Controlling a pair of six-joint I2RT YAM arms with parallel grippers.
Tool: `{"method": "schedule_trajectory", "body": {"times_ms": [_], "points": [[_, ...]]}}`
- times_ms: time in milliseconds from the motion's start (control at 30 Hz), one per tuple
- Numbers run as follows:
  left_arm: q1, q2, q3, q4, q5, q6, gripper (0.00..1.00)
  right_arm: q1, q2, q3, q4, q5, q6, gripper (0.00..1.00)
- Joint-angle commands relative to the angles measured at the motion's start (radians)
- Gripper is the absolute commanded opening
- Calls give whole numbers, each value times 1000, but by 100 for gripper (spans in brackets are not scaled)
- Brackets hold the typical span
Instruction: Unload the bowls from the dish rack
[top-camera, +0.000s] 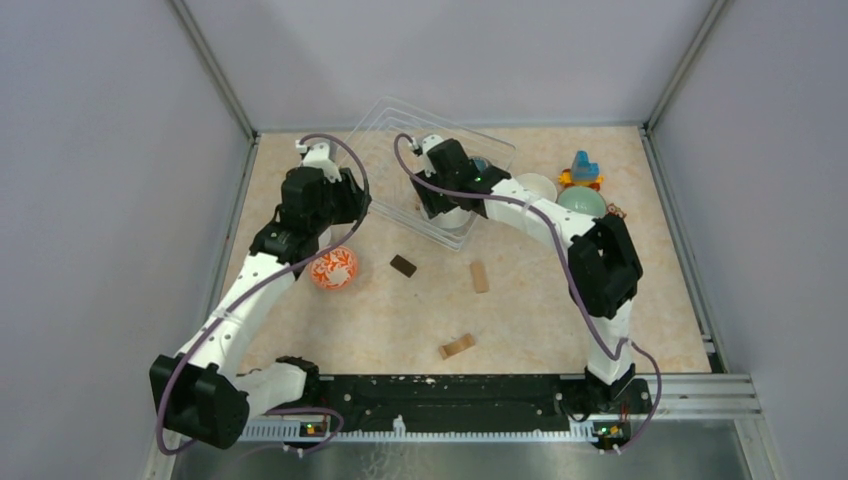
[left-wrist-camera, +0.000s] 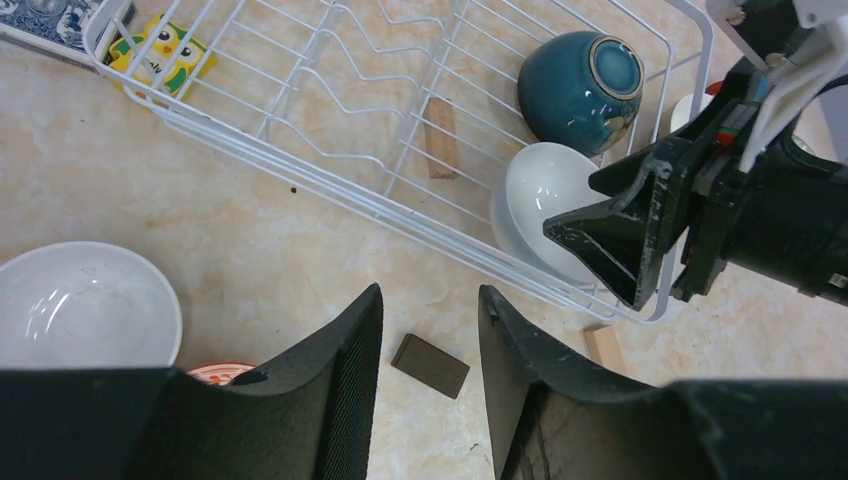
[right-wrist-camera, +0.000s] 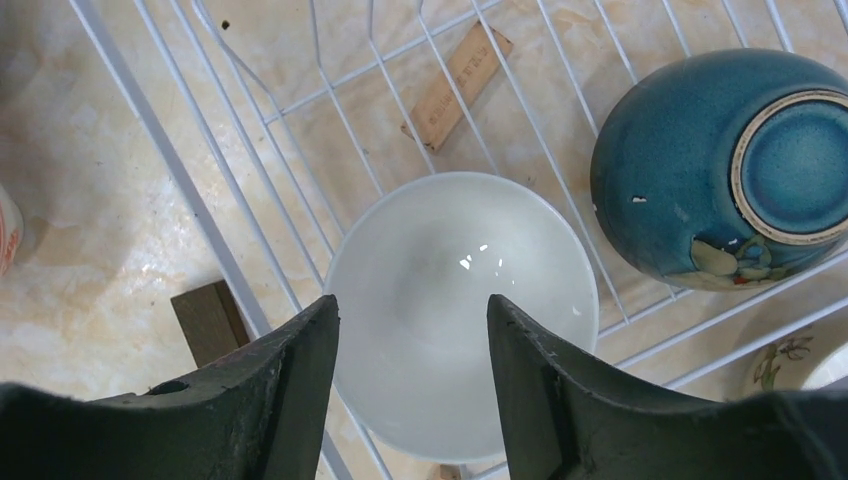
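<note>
Right wrist view: right gripper (right-wrist-camera: 411, 305), jaws apart and empty, is above the rim of a white bowl (right-wrist-camera: 470, 330) in the dish rack (right-wrist-camera: 150, 130). Pickup is in hand; next it should pinch and lift clear.

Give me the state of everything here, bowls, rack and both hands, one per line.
Rack: holding two bowls.
Racked white bowl: upright, empty.
Blue bowl: racked, tipped, base showing.
Table white bowl: upright, empty.
Patterned bowl: unloaded, looks upright.
Mint bowl: unloaded, upright.
Beige bowl: unloaded, upright.
Left hand: open, empty.
Right hand: open over racked white bowl.
</note>
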Motion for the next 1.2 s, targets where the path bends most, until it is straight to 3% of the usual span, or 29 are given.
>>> {"method": "schedule_trajectory", "body": {"times_ms": [0, 167, 533, 833, 967, 1100, 1167], "points": [[5, -35, -9, 21, 21, 23, 46, -3, 47, 94, -52, 43, 60, 56], [5, -42, -7, 6, 24, 42, 48, -34, 68, 159, -95, 137, 105, 54], [5, -48, -11, -4, 17, 67, 50, -154, 87, 141, -143, 38, 158, 54], [5, -41, -15, -2, 31, 69, 51, -162, 155, 150, -173, -34, 159, 50], [5, -45, -13, -4, 32, 73, 51, -161, 191, 165, -180, -59, 162, 40], [5, -50, -14, -9, 28, 75, 51, -162, 204, 214, -203, -96, 158, 5], [5, -52, -15, -10, 28, 73, 51, -162, 193, 234, -210, -91, 156, 0]]}}
